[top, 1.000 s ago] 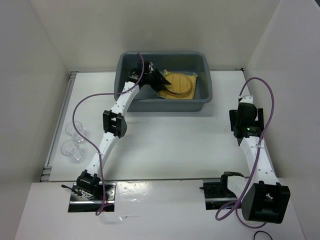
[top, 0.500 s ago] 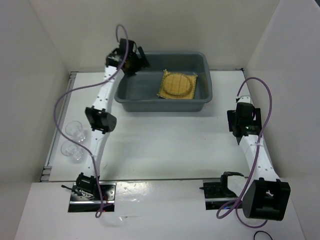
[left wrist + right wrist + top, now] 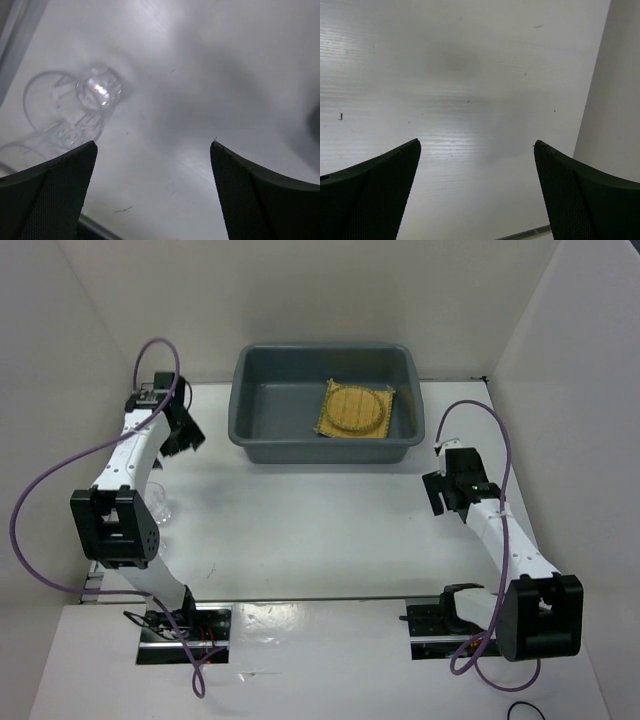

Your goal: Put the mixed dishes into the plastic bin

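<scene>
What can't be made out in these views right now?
- Clear glasses: the left wrist view is blurred, so their number and pose are unclear. The nearer one is cut off by the finger and the frame edge. In the top view the left arm covers most of them.
- Round woven disc on the mat in the bin: too small in the top view to tell one disc from a stack.
- Right wrist view: only bare table and wall.

Robotics lab test cell. White counter (image 3: 330, 530) boxed in by bare white panel walls (image 3: 330, 290). Two arms, left (image 3: 125, 455) and right (image 3: 500, 535), bolted to metal plates (image 3: 222, 625) at the near edge, purple cables (image 3: 158, 340) looping loose. One grey plastic bin (image 3: 270, 445) as staged prop.
</scene>
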Action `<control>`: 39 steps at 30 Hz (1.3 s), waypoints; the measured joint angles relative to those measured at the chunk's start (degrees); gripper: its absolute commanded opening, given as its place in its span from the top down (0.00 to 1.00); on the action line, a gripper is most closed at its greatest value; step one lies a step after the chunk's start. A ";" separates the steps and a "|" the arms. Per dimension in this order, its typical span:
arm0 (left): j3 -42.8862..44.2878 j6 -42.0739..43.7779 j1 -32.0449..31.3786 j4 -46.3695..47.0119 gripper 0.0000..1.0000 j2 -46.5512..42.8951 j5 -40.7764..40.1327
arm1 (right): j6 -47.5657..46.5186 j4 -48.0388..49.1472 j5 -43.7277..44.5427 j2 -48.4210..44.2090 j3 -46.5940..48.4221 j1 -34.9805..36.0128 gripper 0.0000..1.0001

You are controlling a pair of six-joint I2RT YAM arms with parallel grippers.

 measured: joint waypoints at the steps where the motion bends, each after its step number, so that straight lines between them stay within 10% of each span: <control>1: -5.42 0.04 1.27 1.27 0.00 0.00 0.50 | -0.02 -0.44 -0.02 0.00 0.00 0.66 0.02; 24: -18.23 2.34 7.96 10.75 0.03 2.16 3.54 | -0.02 -0.61 0.15 -2.62 -0.02 1.81 0.02; 29: -20.37 3.41 8.83 12.17 0.37 2.23 4.81 | -0.07 -0.61 -0.28 -2.60 -0.02 1.81 0.02; 30: -20.79 3.78 9.05 12.46 0.80 2.23 5.03 | -0.07 -0.61 -0.48 -2.58 -0.02 1.81 0.02; 31: -21.18 3.82 9.33 12.63 1.00 2.23 5.35 | -0.07 -0.61 -0.70 -2.56 -0.02 1.81 0.02; 39: -19.28 6.49 11.72 12.41 1.00 1.90 8.00 | -0.09 -0.59 -1.14 -2.47 -0.02 1.81 0.02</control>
